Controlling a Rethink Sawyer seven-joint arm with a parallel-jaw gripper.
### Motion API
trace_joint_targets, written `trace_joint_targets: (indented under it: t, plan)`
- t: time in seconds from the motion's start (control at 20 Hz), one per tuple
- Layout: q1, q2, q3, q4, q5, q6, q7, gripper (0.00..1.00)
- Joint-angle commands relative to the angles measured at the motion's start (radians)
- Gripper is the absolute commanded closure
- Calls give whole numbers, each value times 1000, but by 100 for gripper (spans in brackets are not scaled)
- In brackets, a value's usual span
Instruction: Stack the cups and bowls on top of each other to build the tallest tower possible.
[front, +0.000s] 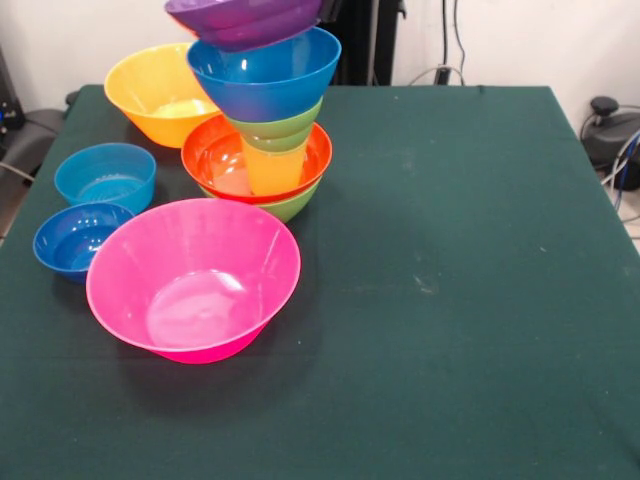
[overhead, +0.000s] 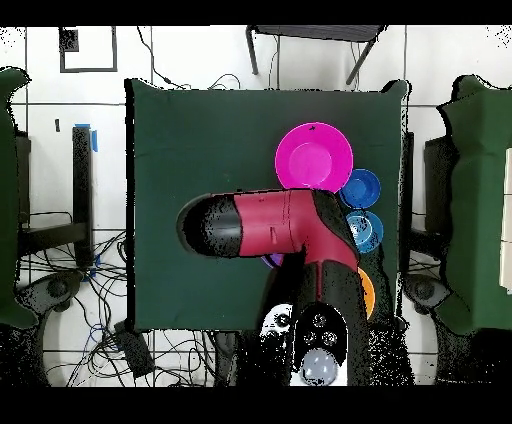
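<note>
The claw itself was hidden in both views, the red and black arm (overhead: 290, 225) covering it from overhead, so its grip could not be told. Beneath that arm, a shallow purple plastic bowl (front: 245, 18) was seen atop the tower (front: 262, 130): glossy blue bowl (front: 265, 75), small green bowl (front: 275, 130), translucent yellow tumbler (front: 272, 168), red-orange bowl (front: 215, 160), medium green bowl (front: 295, 205), on the dark green surface (front: 450, 280).

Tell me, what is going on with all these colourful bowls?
A robot arm is piling plastic bowls into a tower. From the bottom up: a green bowl, a red-orange bowl, a yellow cup, a small green bowl, a blue bowl and a purple bowl at the top edge. Pink, orange and two blue bowls sit loose on the table. The gripper itself is hidden.
</note>
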Motion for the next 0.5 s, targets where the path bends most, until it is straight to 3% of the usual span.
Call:
trace_joint_targets:
  t: [0.05, 0.5]
  plan:
    - [15, 56, 84, -12, -113, 145, -249, 100]
    - [27, 80, 85, -48, -170, 153, -226, 100]
